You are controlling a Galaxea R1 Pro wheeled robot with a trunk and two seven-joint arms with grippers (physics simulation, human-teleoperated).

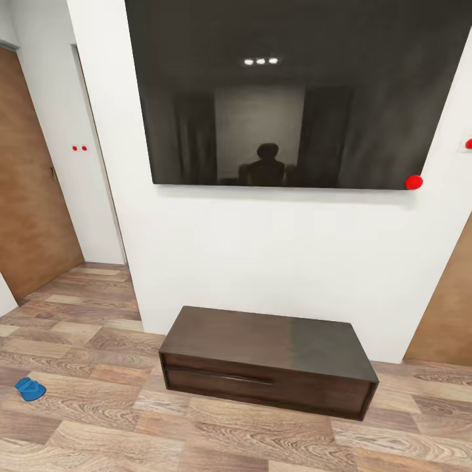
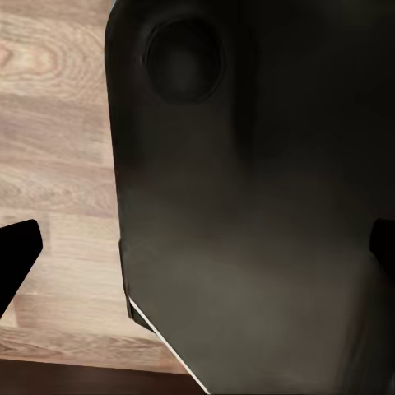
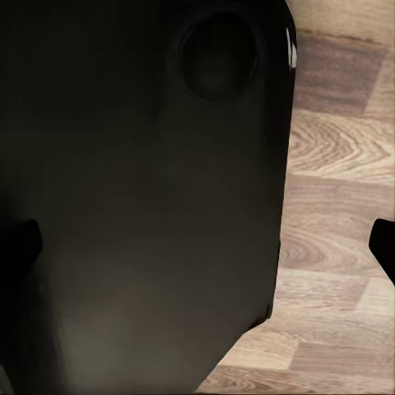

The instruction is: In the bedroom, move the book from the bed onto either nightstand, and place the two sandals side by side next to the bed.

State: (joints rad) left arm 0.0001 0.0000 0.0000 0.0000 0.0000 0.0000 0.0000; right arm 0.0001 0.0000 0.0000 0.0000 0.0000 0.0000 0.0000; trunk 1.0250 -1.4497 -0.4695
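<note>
One bright blue sandal (image 1: 29, 389) lies on the wood floor at the far left of the head view, well apart from the cabinet. The other sandal, the book, the bed and the nightstand are out of view. In the left wrist view my left gripper (image 2: 197, 255) is open, its dark fingertips (image 2: 16, 251) at the picture's two edges with nothing held between them. My right gripper (image 3: 202, 247) is likewise open, one fingertip (image 3: 384, 247) showing over the floor.
A long low dark wood drawer cabinet (image 1: 269, 360) stands against the white wall under a big black screen (image 1: 295, 92). Brown doors stand at the left (image 1: 33, 196) and the right (image 1: 452, 308). A dark part of my own body (image 2: 247, 206) hangs before both wrist cameras (image 3: 140, 206).
</note>
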